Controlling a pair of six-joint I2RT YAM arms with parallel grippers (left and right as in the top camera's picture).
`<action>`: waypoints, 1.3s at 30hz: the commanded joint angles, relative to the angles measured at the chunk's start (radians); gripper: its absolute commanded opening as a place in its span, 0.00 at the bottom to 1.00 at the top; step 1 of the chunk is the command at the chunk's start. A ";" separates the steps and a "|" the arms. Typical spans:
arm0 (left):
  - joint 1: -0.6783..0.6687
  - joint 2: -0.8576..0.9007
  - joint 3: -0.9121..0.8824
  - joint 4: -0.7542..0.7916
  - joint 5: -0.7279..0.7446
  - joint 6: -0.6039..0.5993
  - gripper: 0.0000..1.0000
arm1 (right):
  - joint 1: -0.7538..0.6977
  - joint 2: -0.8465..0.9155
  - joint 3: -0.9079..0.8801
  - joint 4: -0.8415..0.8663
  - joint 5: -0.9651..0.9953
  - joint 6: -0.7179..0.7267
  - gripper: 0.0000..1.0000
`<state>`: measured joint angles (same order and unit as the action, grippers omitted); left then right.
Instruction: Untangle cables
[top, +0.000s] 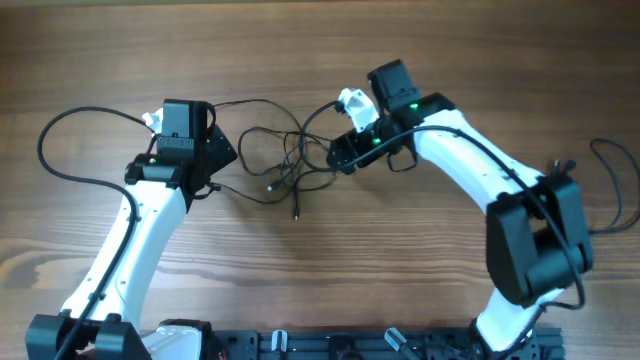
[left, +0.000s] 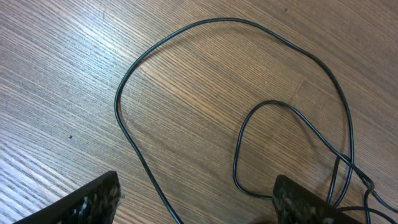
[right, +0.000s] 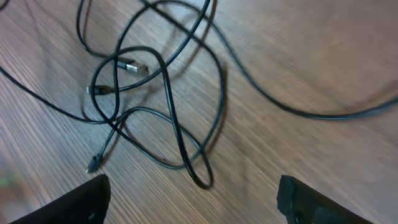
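left gripper (left: 196, 200): jaws wide, nothing held, one black cord crosses the wood between its fingers. right gripper (right: 196, 198): jaws wide too, empty, lowest loop of the tangle lies just ahead of its fingers. cables (top: 285, 165) sit knotted mid table (top: 320, 60), between the two grippers, silvery plug ends sticking out on the robot's side.

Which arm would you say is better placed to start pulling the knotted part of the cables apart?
Right, probably. The right gripper is open, with the crossed cords of the tangle and the plug ends just ahead of it. The left gripper, also open, faces mostly loose loops at the edge.
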<state>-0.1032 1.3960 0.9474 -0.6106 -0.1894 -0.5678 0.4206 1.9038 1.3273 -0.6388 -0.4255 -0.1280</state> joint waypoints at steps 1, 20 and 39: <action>0.005 0.001 -0.001 0.000 -0.002 -0.016 0.81 | 0.034 0.073 -0.010 0.019 -0.025 0.050 0.88; 0.005 0.001 -0.001 0.000 -0.002 -0.017 0.80 | -0.098 -0.298 0.233 0.099 -0.228 0.200 0.04; 0.005 0.001 -0.001 0.000 0.021 -0.017 0.80 | -0.458 -0.648 0.240 0.163 0.402 0.585 0.04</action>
<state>-0.1032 1.3960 0.9474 -0.6109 -0.1856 -0.5678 0.0811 1.3125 1.5658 -0.4873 -0.1249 0.3092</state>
